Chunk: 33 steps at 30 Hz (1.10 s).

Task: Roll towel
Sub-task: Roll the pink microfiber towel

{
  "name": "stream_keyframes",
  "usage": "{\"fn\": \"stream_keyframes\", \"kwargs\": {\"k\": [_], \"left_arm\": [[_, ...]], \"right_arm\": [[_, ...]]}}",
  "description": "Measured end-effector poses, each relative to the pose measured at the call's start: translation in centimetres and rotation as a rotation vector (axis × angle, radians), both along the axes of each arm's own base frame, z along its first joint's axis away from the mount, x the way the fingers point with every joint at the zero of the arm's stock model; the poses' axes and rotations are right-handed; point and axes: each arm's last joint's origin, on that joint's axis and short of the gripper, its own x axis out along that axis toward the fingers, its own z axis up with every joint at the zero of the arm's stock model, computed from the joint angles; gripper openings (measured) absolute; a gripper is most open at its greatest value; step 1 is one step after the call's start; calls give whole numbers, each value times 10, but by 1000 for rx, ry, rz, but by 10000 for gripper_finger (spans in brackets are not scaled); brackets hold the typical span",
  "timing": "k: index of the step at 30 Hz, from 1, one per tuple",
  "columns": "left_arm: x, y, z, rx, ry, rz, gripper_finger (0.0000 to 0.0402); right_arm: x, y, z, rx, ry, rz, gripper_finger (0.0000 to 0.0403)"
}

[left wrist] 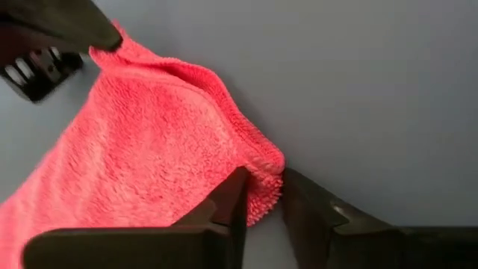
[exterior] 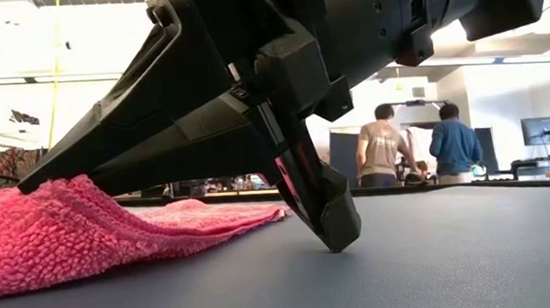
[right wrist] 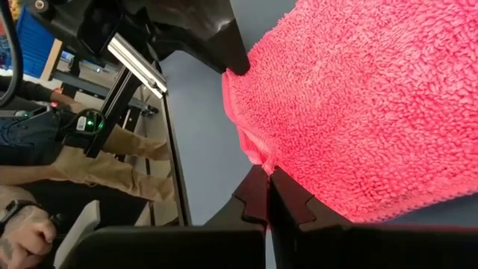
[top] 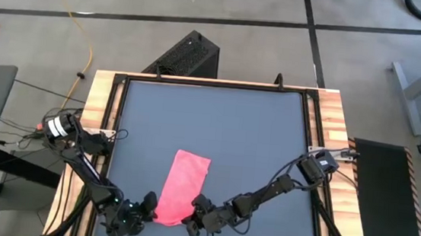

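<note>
Pink towel (right wrist: 358, 104) corner pinched only in right-wrist view.

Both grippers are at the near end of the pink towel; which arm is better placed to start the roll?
Neither clearly: it looks like a two-arm move. The left gripper is closing on one near corner of the towel, and the right gripper is closed on the other. Marginally left, since the towel sits deeper between its fingers.

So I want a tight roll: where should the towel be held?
By its two near corners. The towel lies long and narrow, running away across the table, so the left gripper and right gripper take that short end.
</note>
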Motion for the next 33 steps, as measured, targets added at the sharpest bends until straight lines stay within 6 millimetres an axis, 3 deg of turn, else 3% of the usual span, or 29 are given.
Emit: {"fn": "stream_keyframes", "kwargs": {"k": [5,18,24,33], "left_arm": [[1,0,0,-61,20,41,8],[20,11,5,-326,163,130,0],[25,28,11,-525,269,100,0],[23,75,-11,-935,393,201,0]], "right_arm": [[-6,6,-2,1,20,-35,19],[-14,14,-4,44,62,-58,20],[-16,15,-5,87,109,-52,20],[-19,17,-7,130,158,-85,20]]}}
